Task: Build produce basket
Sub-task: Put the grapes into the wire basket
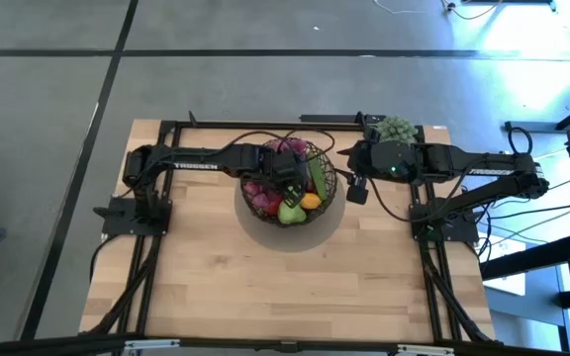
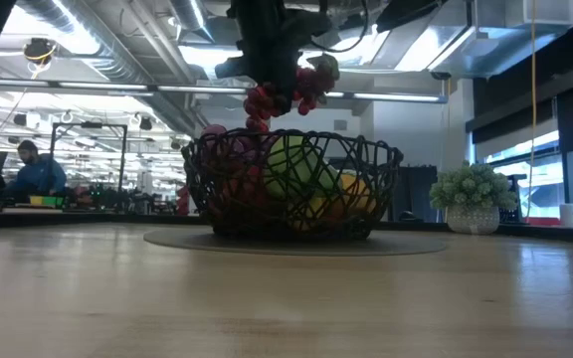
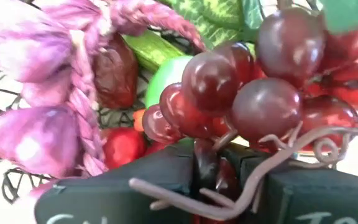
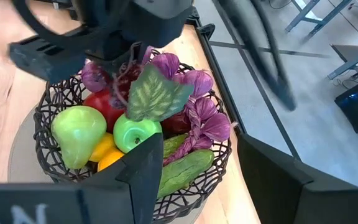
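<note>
The dark woven wire basket (image 1: pixel 327 198) stands mid-table on a round grey mat. It holds a green pear (image 4: pixel 79 134), a green apple (image 4: pixel 135 134), red apples (image 4: pixel 106 102), cucumbers (image 4: pixel 185 169), a yellow-orange fruit (image 4: pixel 106 154) and a purple braided bunch (image 4: pixel 199 109). My left gripper (image 3: pixel 219 186) is over the basket, shut on a bunch of purple-red grapes (image 2: pixel 285 91) with a green leaf (image 4: pixel 155 93). My right gripper (image 1: pixel 356 188) stands open beside the basket's right rim, holding nothing. My left gripper pinches the grape bunch between its two fingers, with a grape and the curly brown stem (image 3: pixel 207 167) in the gap. The fingers slant down from above. The bunch hangs just over the basket's rim (image 2: pixel 267 134); whether it touches the fruit below cannot be told.
A pale green bumpy cluster in a white pot (image 2: pixel 474 199) stands at the table's far right, behind my right arm. Bare wooden tabletop (image 1: pixel 285 282) lies toward the near edge. A person (image 2: pixel 36 174) sits far off in the room behind.
</note>
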Robot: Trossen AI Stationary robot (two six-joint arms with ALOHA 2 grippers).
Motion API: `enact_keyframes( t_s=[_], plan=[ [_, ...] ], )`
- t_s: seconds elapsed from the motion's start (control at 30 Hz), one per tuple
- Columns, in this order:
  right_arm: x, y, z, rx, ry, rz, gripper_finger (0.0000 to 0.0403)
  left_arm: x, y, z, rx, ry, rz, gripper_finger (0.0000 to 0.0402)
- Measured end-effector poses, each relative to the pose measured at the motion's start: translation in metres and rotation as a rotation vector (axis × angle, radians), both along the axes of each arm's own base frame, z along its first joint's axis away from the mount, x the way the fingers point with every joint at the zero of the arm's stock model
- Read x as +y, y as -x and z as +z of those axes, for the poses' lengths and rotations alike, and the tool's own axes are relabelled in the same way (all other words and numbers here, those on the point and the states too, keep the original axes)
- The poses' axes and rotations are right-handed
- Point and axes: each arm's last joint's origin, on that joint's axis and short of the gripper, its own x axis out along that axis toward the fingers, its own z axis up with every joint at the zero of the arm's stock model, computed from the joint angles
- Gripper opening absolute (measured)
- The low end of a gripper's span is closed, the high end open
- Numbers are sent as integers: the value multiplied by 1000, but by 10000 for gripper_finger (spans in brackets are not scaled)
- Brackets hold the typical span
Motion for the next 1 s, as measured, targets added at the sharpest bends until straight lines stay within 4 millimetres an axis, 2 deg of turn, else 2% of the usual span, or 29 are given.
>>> enact_keyframes(
  t_s=[0.27,0.4,1.0],
  plan=[
    [0,0,0,0,0,0,207,15,-7,-11,17,-24,35,5],
    [0,0,0,0,0,0,207,20,-11,-24,67,-21,37,6],
    [0,0,0,-2,-2,-1,207,27,-16,-40,147,-38,-48,100]
  ],
)
